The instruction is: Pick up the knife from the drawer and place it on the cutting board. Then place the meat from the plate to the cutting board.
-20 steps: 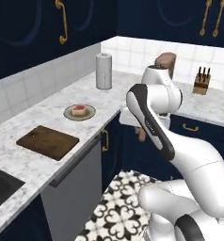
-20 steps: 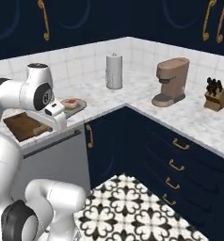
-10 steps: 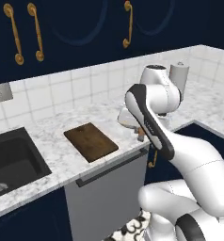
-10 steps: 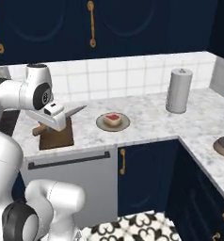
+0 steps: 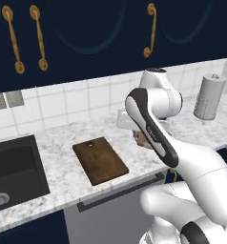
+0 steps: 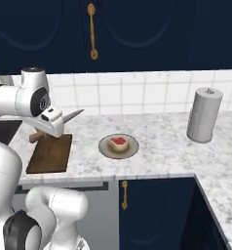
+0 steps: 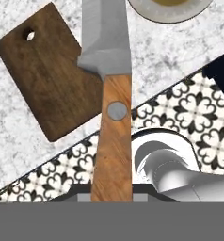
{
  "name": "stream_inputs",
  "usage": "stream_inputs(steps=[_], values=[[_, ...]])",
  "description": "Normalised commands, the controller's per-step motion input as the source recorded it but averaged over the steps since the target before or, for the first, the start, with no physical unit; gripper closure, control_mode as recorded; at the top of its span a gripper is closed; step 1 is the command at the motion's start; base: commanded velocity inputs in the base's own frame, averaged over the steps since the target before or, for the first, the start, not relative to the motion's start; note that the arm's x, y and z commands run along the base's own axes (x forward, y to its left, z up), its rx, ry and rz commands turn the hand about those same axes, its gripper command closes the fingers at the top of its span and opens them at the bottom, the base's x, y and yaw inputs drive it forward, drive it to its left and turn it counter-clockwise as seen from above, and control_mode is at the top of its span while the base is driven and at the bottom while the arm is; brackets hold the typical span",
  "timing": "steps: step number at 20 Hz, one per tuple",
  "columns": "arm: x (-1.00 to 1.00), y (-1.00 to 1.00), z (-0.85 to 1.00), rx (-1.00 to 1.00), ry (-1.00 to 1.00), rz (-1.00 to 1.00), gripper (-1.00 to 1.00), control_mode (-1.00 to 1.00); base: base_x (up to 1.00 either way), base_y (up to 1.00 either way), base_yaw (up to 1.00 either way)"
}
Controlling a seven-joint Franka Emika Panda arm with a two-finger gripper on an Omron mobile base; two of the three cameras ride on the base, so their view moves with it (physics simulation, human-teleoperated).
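Observation:
My gripper (image 6: pixel 50 128) is shut on the knife (image 6: pixel 71 115), holding it by the wooden handle (image 7: pixel 113 146) above the counter. The silver blade (image 7: pixel 106 33) points toward the plate. In the right base view the knife hangs over the far right corner of the dark brown cutting board (image 6: pixel 49 153). That cutting board (image 5: pixel 100 161) lies flat to the left of the gripper (image 5: pixel 134 131) in the left base view. The meat (image 6: pixel 118 142) rests on the round beige plate (image 6: pixel 131 149), to the right of the board. The drawer is out of view.
A grey paper towel roll (image 6: pixel 204 114) stands upright at the back right of the counter. A dark sink (image 5: pixel 10 171) lies left of the board. Navy wall cupboards with gold handles (image 5: pixel 151 28) hang overhead. Patterned floor tiles (image 7: pixel 180 108) lie below the counter edge.
The base has driven and both base views have swung, bringing the board and plate nearer the middle. The knife has stayed gripped and now hangs by the board's corner.

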Motion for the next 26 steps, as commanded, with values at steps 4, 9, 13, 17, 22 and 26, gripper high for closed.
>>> stream_inputs(steps=[4, 9, 13, 17, 22, 26], values=[[0.0, 0.0, 0.0, 0.0, 0.0, 0.0, 1.0, 1.0, 0.39, 0.0, 0.2], [0.02, 0.0, -0.21, 0.0, 0.03, 0.07, 1.0, -1.0, -0.07, 0.0, 0.1], [0.96, 0.07, -1.0, -0.02, 0.17, 0.28, 1.0, -1.0, 0.0, 0.0, 0.0], [0.95, 0.57, -1.0, -0.13, 0.14, 0.2, 1.0, -1.0, 0.0, 0.0, 0.0], [0.28, 0.83, -0.96, -0.05, 0.03, 0.06, 1.0, -1.0, 0.0, 0.0, 0.0], [0.22, 0.51, -0.91, 0.03, 0.0, 0.0, 1.0, -1.0, 0.0, 0.0, 0.0]])
